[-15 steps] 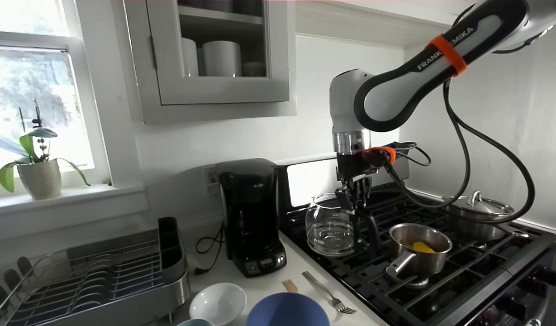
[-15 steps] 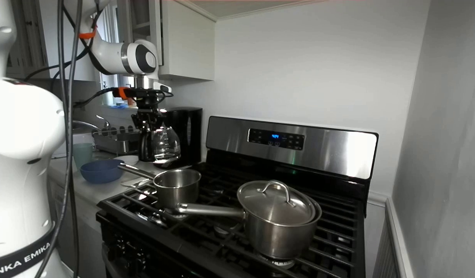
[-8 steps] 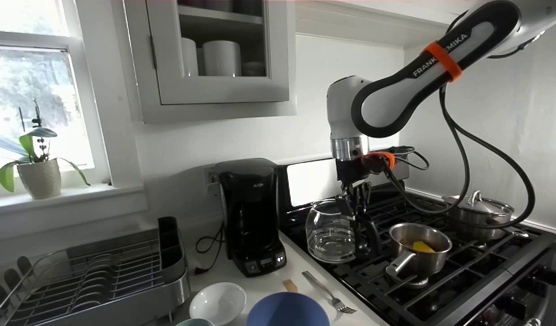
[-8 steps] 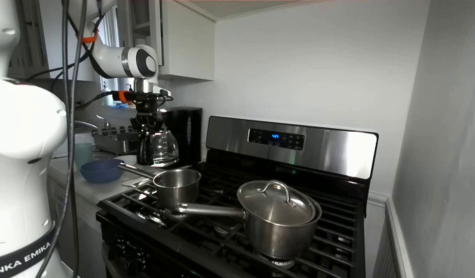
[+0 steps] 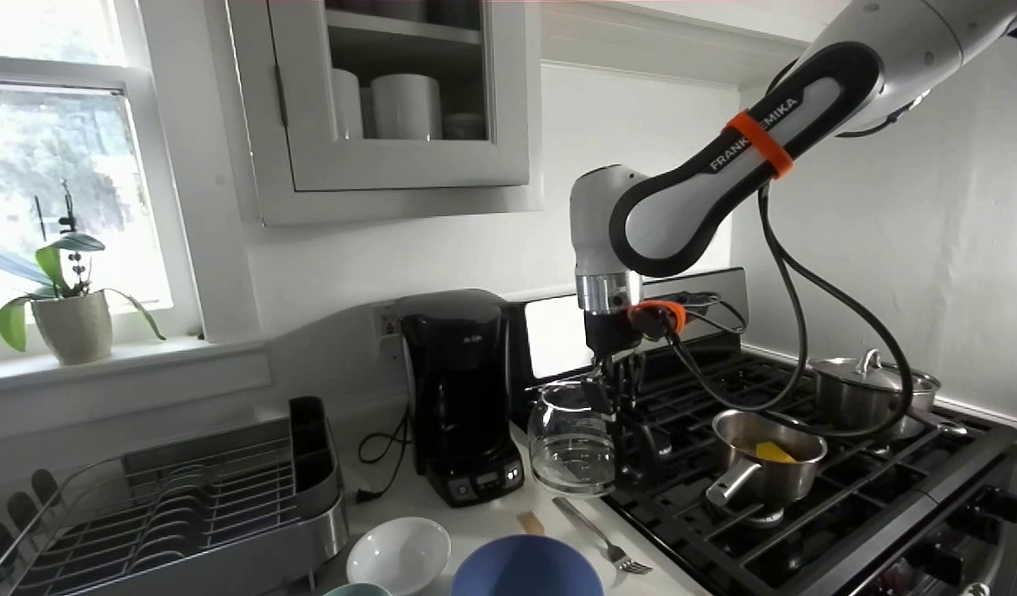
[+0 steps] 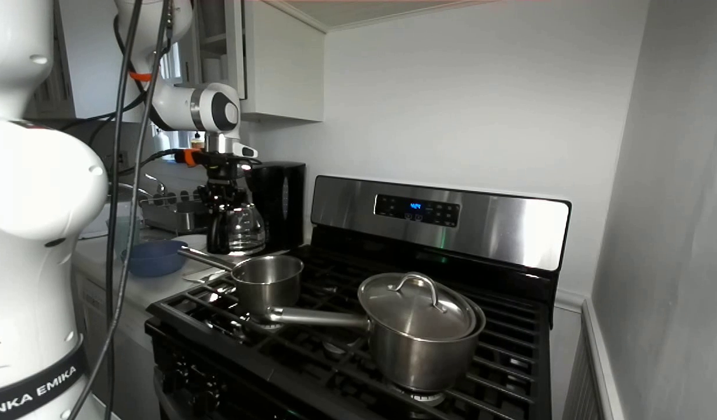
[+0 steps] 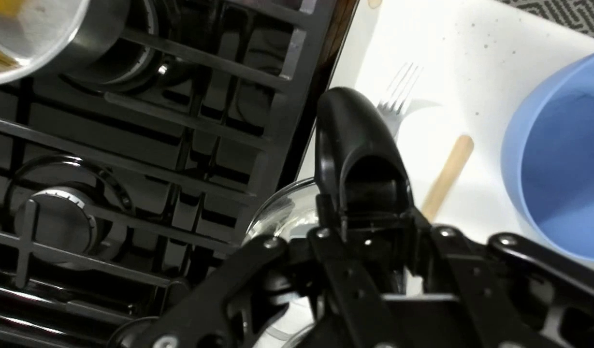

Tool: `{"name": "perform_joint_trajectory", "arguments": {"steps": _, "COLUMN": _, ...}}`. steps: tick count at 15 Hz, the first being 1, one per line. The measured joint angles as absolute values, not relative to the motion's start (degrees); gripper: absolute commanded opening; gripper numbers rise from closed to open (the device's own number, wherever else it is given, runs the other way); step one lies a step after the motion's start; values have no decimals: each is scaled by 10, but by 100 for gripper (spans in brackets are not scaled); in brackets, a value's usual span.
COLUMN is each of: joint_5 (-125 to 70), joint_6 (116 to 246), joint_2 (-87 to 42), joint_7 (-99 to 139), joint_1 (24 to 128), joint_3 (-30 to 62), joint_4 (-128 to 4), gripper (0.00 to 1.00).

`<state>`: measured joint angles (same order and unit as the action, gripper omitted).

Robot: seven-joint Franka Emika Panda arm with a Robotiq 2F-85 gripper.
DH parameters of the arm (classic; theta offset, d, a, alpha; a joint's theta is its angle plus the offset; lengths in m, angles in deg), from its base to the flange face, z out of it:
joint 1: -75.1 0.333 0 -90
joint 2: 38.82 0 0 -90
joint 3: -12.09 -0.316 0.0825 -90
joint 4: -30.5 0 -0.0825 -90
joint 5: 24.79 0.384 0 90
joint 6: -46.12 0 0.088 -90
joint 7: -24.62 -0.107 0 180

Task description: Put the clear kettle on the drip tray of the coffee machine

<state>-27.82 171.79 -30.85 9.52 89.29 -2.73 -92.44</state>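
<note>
Lower than before, the fingers [image 5: 597, 395] grip the clear kettle [image 5: 569, 451] by its handle [image 7: 351, 133]. Near them stands the coffee machine [image 5: 458, 389].

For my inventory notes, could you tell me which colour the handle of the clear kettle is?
The handle is black; it shows best in the wrist view.

Kitchen, gas stove [image 6: 330, 291], lidded pot [image 6: 422, 359], coffee machine [image 5: 458, 356], dish rack [image 5: 268, 538], wall cabinet [image 5: 400, 165]

A white tabletop [image 5: 475, 526] carries a black coffee machine [image 5: 458, 389], gray dish rack [image 5: 251, 542], white bowl [image 5: 399, 553], blue bowl [image 5: 527, 571], metal fork [image 5: 589, 526] and wooden utensil [image 7: 446, 178].
</note>
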Motion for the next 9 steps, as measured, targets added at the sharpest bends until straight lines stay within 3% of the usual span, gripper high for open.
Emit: {"name": "perform_joint_trajectory", "arguments": {"steps": 9, "joint_5": -276, "joint_6": 1717, "joint_2": -212, "joint_7": 91, "joint_1": 919, "joint_3": -28, "joint_4": -805, "gripper": 8}}
